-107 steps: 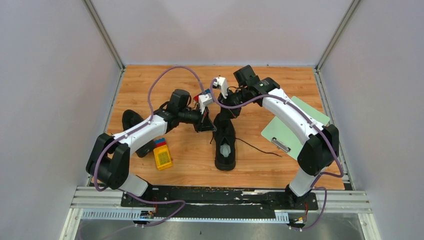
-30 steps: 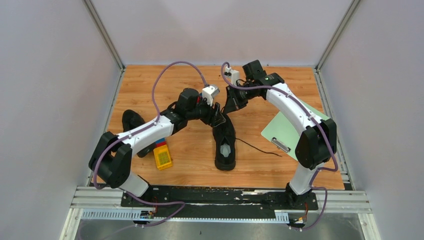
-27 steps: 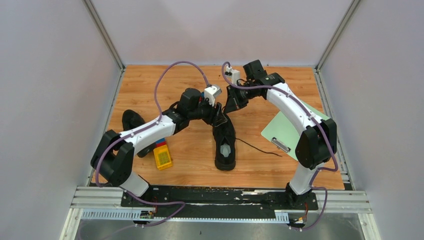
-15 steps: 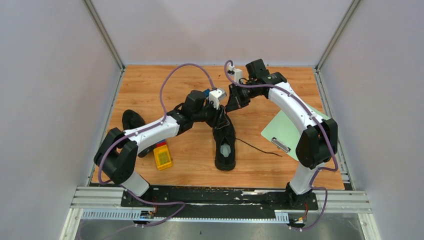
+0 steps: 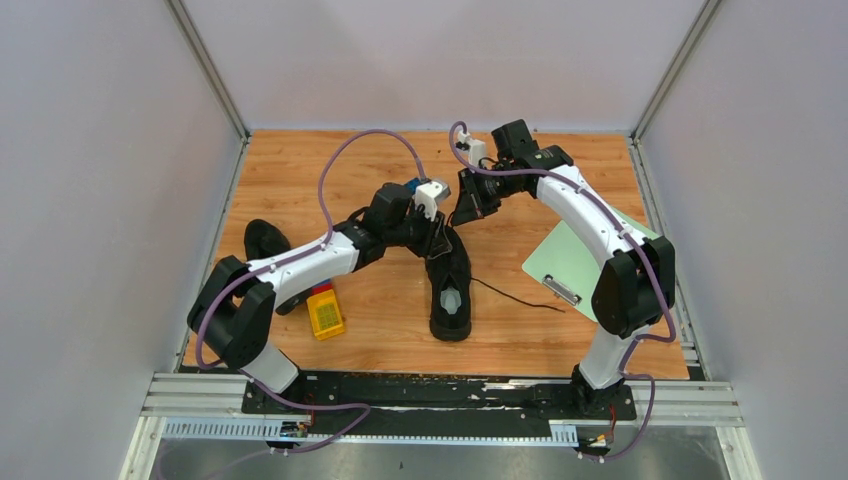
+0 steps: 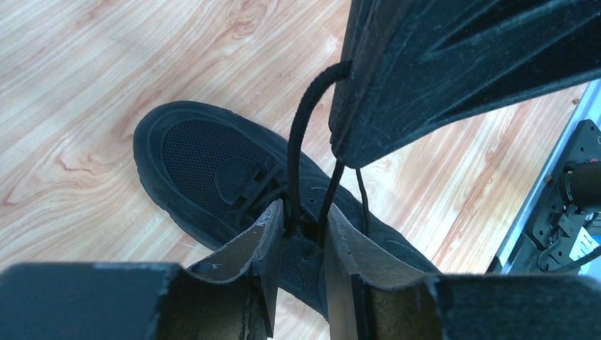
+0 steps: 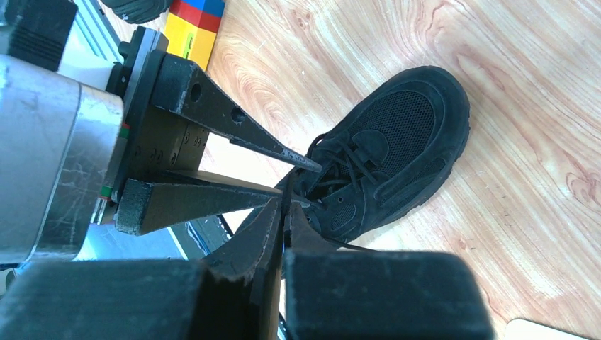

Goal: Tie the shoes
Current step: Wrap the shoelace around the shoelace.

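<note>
- The shoe (image 5: 450, 280) lies sole down in the middle of the table (image 5: 300, 170).
- Its lace (image 6: 296, 142) rises from the eyelets in a loop. It is black on black, so the point where it leaves the shoe is hard to trace.
- From above, the toe is hidden under the left gripper (image 6: 305, 212); both wrist views show the toe.
- The right gripper (image 7: 283, 209) is clamped tight on the lace, above and just past the toe.
- The left gripper sits just beside it, its jaws a narrow gap apart with two lace strands running through. I cannot tell whether the pads press on the strands.
- A loose lace end (image 5: 515, 295) trails over the table toward the clipboard (image 5: 590, 250).
- The other shoe (image 5: 262, 240) sits at the left, largely covered by the left arm. A block (image 5: 325, 315) lies just beside it.
- Compared with the oldest frame, the left gripper has gone from the shoe's left side to over its toe. The right gripper has drawn farther off, and the shoe has not shifted.
- The shoe's long axis runs near to far, with the heel toward the bases and the toe toward the back wall.
</note>
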Tool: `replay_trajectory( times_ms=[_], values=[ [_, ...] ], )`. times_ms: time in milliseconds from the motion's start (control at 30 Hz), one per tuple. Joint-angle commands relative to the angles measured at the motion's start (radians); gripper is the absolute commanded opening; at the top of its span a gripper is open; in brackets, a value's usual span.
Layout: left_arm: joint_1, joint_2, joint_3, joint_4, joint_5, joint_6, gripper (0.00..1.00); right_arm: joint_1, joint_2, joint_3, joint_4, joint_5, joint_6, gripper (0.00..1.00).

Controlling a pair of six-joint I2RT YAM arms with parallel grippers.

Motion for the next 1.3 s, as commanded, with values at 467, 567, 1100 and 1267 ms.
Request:
replay_trajectory(
  times_ms=[467, 567, 1100, 1267],
  values=[
    [-0.018, -0.054, -0.038, -0.023, 0.03, -0.001, 0.29, -0.02, -0.029, 0.008, 0.064, -0.017, 0.018, 0.0],
    [-0.018, -0.065, -0.04, -0.038, 0.026, -0.003, 0.28, -0.021, -0.03, 0.005, 0.064, -0.019, 0.017, 0.0],
    [-0.016, -0.092, -0.059, -0.026, 0.044, 0.0, 0.33, -0.021, -0.033, -0.003, 0.063, -0.023, 0.013, 0.0],
    [-0.016, -0.089, -0.057, -0.026, 0.046, 0.0, 0.32, -0.021, -0.033, -0.003, 0.063, -0.023, 0.013, 0.0]
  ],
)
